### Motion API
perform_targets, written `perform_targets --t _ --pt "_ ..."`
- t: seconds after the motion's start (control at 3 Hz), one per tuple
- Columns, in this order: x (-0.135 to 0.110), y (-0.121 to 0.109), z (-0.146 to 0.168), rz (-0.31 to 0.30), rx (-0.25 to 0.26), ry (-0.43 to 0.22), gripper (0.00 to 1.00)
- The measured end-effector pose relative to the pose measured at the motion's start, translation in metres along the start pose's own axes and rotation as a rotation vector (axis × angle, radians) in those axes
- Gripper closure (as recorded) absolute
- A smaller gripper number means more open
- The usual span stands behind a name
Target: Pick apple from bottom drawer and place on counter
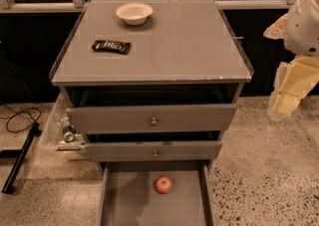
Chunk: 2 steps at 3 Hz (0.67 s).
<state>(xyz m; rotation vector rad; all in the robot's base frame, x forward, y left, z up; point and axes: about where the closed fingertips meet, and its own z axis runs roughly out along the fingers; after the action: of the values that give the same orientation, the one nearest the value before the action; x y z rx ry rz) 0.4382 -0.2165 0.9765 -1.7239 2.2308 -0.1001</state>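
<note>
The apple (163,184) sat on the flat grey floor of the bottom drawer (124,205), about midway between its thin, low walls. It was round, red and smooth, so it had no long side. The gripper (285,98) hung off to the right, beside the counter (189,41). The apple lay well below it and to its left. The gripper was spread wide open.
</note>
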Motion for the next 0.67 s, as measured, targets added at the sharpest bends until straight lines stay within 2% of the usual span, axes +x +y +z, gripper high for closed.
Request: perform_targets --t 0.33,0.67 --pt "-0.001 0.001 -0.002 -0.003 0.016 0.004 0.0" --pt "0.002 0.021 0.017 -0.014 0.008 -0.012 0.0"
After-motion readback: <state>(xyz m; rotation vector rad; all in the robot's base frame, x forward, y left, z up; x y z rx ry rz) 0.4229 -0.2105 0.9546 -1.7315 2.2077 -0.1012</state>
